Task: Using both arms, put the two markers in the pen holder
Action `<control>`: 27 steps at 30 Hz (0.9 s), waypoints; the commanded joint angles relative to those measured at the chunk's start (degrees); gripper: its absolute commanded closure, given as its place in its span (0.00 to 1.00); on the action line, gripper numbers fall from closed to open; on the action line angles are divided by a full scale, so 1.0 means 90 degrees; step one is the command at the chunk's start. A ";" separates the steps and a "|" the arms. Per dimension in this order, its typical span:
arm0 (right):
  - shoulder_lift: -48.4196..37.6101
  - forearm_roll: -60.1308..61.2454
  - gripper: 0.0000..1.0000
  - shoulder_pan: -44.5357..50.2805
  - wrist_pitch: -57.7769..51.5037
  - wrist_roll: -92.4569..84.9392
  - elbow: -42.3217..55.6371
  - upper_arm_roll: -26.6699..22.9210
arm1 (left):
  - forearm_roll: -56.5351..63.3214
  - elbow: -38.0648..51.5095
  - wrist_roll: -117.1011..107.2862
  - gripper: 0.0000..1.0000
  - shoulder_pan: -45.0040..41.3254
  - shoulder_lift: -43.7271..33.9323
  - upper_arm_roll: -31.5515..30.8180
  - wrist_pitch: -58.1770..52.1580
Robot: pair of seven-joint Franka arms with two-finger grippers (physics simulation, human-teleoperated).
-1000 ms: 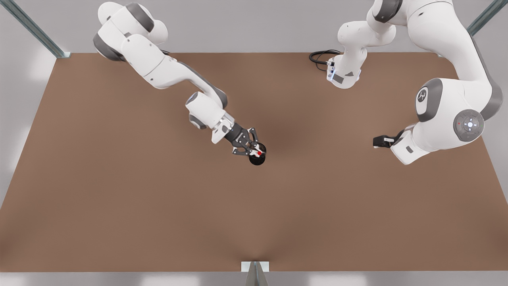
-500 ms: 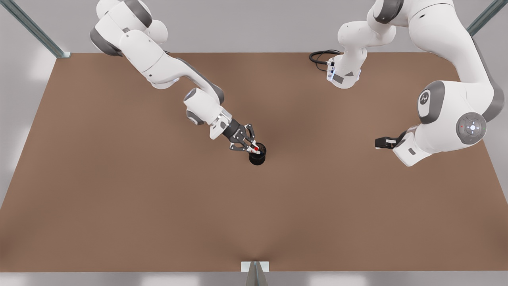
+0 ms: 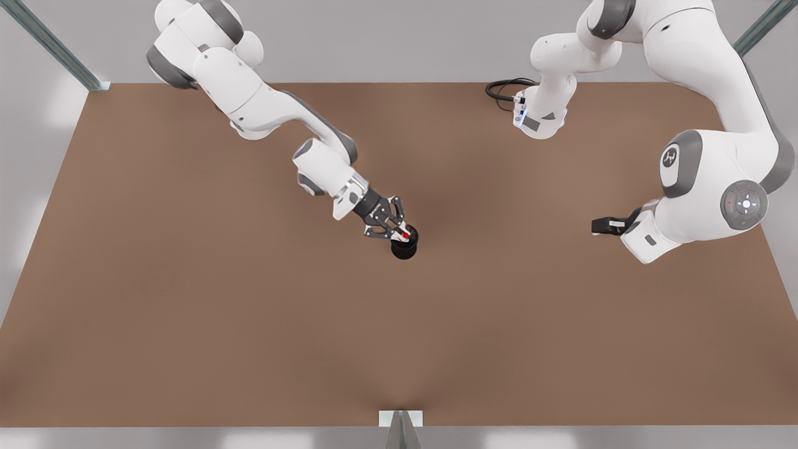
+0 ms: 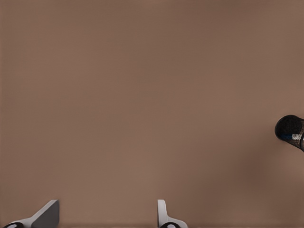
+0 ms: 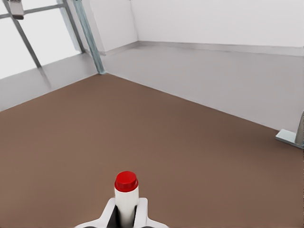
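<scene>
The black pen holder point(image 3: 404, 249) stands mid-table. My right gripper point(image 3: 394, 231) hangs at its rim, reaching in from the front view's left, shut on the red-capped marker point(image 3: 405, 236). In the right wrist view the marker point(image 5: 126, 187) stands upright between the fingertips of that gripper point(image 5: 126, 216). My left gripper point(image 3: 598, 225) waits at the front view's right, well away from the holder, open with nothing in it point(image 4: 104, 216). The left wrist view catches the pen holder point(image 4: 288, 128) far off, with a dark blue marker tip point(image 4: 285, 136) inside it.
A brown table point(image 3: 249, 324) spreads wide on every side of the holder. A black cable point(image 3: 502, 90) lies coiled at the far edge near an arm's base. A metal bracket point(image 3: 400, 419) sits at the near edge.
The right gripper with the red marker has wobbled slightly over the holder's rim. The left arm has drifted a little farther toward the front view's right.
</scene>
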 commanded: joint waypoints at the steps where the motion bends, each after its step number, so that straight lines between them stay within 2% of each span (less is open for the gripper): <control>1: 0.0003 0.0015 0.72 0.0015 -0.0018 -0.0061 0.0074 -0.0006 | 0.0007 0.0003 0.0012 0.00 0.0001 -0.0002 -0.0002 0.0011; 9: 0.0179 -0.0024 0.72 0.0474 -0.0018 -0.0061 0.0084 -0.0485 | 0.0007 0.0003 0.0012 0.00 0.0050 0.0037 -0.0002 0.0030; 27: 0.0159 0.0103 0.72 0.0777 -0.0018 -0.0081 0.0094 -0.0524 | -0.0100 0.0022 -0.0056 0.00 0.0109 0.0047 -0.0012 -0.0028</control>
